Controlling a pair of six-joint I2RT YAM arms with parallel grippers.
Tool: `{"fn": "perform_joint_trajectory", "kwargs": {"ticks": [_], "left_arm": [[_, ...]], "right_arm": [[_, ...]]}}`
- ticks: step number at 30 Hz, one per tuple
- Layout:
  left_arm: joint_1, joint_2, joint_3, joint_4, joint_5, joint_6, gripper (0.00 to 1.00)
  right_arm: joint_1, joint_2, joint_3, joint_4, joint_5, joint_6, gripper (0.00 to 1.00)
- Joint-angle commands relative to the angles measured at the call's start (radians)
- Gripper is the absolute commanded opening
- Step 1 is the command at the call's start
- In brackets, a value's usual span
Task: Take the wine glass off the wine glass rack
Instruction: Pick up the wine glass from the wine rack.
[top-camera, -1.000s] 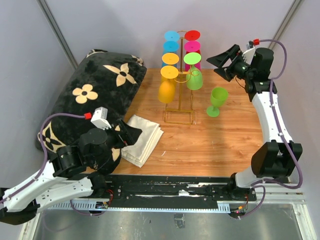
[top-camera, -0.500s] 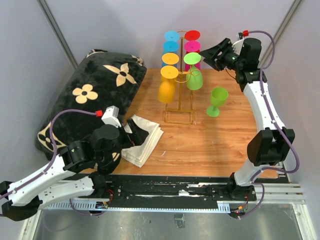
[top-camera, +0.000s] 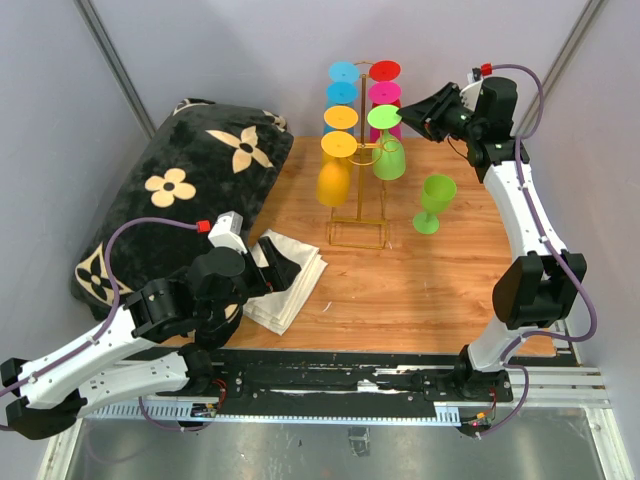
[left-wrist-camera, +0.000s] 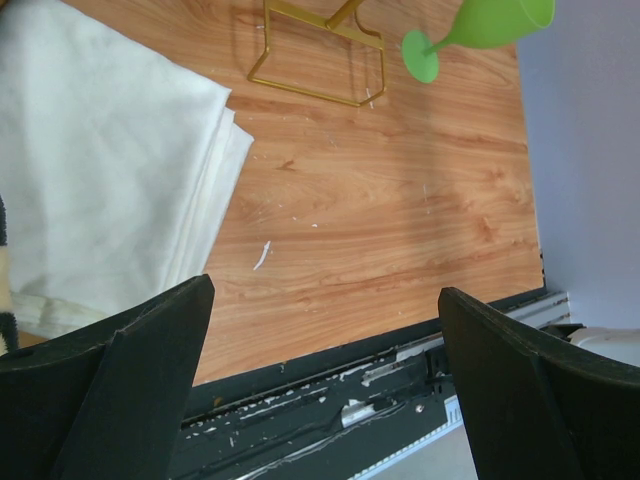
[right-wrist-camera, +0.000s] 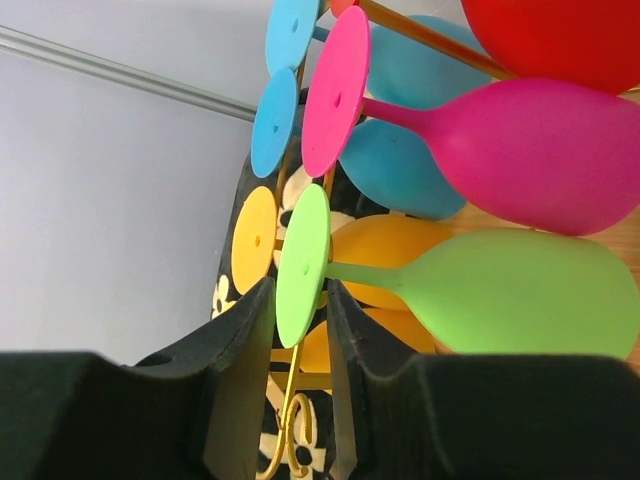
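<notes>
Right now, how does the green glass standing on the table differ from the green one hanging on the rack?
The standing glass is upright on the table, right of the rack; the hanging glass is upside down on it, foot up. The standing glass is untouched; the right gripper has its fingers on either side of the hanging glass's foot. Both share the same light green and shape.

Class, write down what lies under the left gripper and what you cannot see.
Seen from above, the left gripper hangs over the folded white cloth, which lies on the wooden table. Its wrist view shows cloth and bare wood between open fingers. Whatever the cloth covers is hidden.
</notes>
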Motion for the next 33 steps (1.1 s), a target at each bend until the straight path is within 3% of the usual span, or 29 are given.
{"fn": "perform_joint_trajectory", "kwargs": {"ticks": [1, 12, 17, 21, 33], "left_arm": [[0.000, -0.012, 0.022, -0.003, -0.001, -0.010, 1.00], [0.000, -0.013, 0.020, -0.009, -0.010, -0.022, 1.00], [0.000, -0.017, 0.025, -0.013, -0.017, -0.023, 1.00], [0.000, -0.020, 0.025, -0.021, -0.027, -0.029, 1.00], [0.000, -0.022, 0.025, -0.023, -0.032, -0.031, 1.00]], "right_arm": [[0.014, 0.012, 0.007, 0.037, -0.036, 0.024, 0.28], [0.014, 0.021, 0.002, 0.037, -0.039, 0.022, 0.14], [0.015, 0.014, -0.004, 0.038, -0.041, 0.027, 0.12], [0.014, -0.008, -0.031, 0.084, -0.041, 0.074, 0.02], [0.013, -0.058, -0.041, 0.116, -0.005, 0.160, 0.01]]}}
